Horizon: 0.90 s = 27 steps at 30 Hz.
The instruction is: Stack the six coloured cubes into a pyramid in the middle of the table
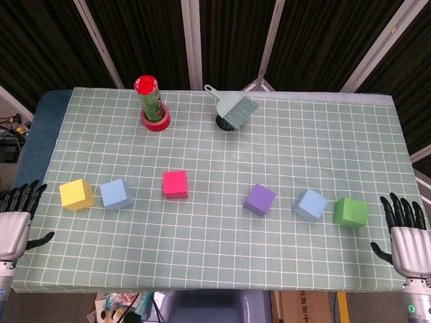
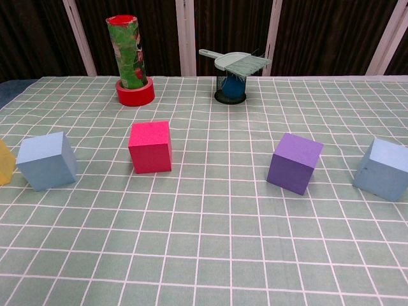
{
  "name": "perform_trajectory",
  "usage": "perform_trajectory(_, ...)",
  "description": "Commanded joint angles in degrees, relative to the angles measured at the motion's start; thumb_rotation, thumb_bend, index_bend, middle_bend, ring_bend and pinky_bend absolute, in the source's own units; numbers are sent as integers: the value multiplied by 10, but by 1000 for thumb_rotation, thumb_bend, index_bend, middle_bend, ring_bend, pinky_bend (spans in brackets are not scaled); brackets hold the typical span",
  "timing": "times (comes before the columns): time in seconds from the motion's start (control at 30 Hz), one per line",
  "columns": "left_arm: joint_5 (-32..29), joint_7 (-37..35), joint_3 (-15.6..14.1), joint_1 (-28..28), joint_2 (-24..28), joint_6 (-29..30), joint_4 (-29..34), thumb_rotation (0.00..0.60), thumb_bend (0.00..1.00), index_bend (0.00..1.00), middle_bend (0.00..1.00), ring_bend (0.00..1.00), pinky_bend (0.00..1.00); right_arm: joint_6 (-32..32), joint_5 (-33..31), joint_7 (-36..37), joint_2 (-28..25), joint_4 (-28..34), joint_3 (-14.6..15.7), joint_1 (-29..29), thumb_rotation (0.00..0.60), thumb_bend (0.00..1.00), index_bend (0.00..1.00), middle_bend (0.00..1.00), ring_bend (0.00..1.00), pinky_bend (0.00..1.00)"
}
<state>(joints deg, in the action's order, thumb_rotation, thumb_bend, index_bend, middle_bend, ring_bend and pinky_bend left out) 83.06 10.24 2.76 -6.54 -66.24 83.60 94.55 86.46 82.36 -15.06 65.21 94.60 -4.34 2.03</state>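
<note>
Cubes lie in a row across the tabletop (image 1: 222, 262), none stacked. We see the green cube (image 1: 351, 212) nearest our right hand (image 1: 406, 235), the yellow cube (image 1: 76, 194) nearest our left hand (image 1: 17, 219); both hands are spread and hold nothing.

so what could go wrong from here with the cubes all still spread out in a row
The green cube sits near the right edge, so a clumsy grasp by the right hand could knock it off. The two blue cubes lie skewed to the grid, which may give a crooked base. Both hands are open, nothing stacked yet.

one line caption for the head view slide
Six cubes lie unstacked in a row; both hands, left and right, wait open.
</note>
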Motion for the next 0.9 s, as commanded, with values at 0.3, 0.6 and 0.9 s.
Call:
perform_trajectory(0.3,-1,2,0,0,1,-2,1,600,66,0,0,0,1,-1,-1,0,-1,1,0,1,600,190,0,0,0,0)
perform_trajectory(0.6,-5,1,0,-1,1,-6,1,600,66,0,0,0,1,0,-2,1,1,1,-2,1,600,190,0,0,0,0)
perform_trajectory(0.9,-6,10,-1,-1,0,-7,4,600,66,0,0,0,1,1,1,7,-3,1,1,-1,600,190,0,0,0,0)
